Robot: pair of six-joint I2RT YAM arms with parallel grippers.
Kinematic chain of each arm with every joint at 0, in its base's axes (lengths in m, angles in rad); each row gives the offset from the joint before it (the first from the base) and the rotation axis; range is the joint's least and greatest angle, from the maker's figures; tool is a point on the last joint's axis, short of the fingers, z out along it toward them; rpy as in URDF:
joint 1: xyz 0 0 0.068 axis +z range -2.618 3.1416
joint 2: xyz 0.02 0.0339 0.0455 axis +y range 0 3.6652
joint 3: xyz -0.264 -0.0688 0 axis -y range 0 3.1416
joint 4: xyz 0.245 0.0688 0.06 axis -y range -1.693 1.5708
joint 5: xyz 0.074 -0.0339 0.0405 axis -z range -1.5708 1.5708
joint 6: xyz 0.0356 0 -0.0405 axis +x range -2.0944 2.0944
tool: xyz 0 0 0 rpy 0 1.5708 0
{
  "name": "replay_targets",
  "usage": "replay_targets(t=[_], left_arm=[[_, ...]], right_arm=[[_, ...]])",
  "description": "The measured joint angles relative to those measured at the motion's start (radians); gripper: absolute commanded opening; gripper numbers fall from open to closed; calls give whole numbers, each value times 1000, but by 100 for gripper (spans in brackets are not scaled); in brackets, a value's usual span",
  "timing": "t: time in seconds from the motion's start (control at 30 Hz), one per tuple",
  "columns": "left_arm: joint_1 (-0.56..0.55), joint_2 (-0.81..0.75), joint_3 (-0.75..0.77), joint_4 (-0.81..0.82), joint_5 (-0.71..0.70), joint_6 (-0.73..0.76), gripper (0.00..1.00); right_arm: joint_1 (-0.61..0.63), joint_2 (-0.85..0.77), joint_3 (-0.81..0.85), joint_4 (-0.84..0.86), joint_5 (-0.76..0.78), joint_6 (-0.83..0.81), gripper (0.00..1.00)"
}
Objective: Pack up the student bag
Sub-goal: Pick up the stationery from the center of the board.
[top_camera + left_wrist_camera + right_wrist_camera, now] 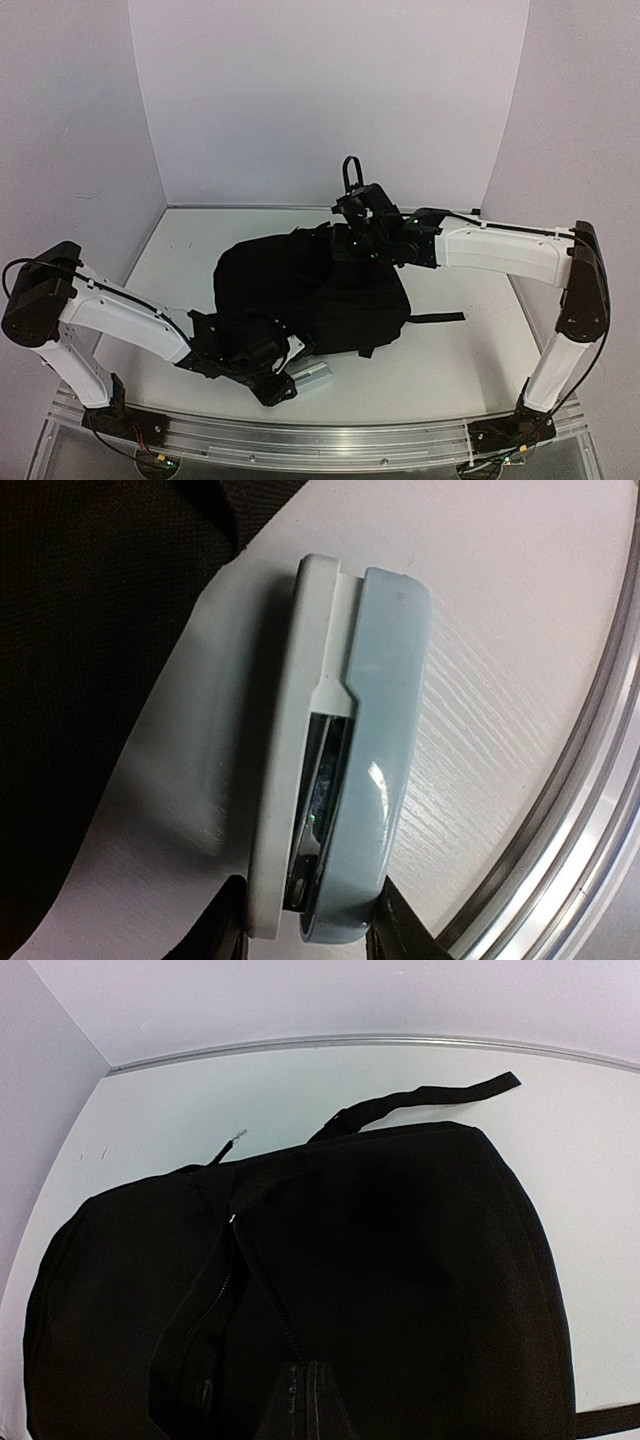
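left gripper (308, 932) low, tight around stapler (345, 740)

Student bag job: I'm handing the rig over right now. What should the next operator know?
Left gripper: shut on the pale blue and white plastic stapler, which rests on the white table beside the bag.
Right gripper: at the top of the large black fabric backpack, by its zipper; grip not discernible.
Done: zipper looks partly open; stapler gripped.
To do: lift the stapler into the backpack.
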Motion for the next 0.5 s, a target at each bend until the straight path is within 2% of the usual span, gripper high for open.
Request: replay_targets(t=[0.2, 0.33, 0.5], left_arm=[[0, -76, -11, -23, 43, 4, 14], [14, -137, -11, -31, 118, -9, 10], [80, -204, -11, -34, 219, -69, 9]], right_arm=[[0, 0, 0, 0, 0, 0, 0], [0, -1, 0, 1, 0, 0, 0], [-1, -9, -6, 2, 1, 0, 0]])
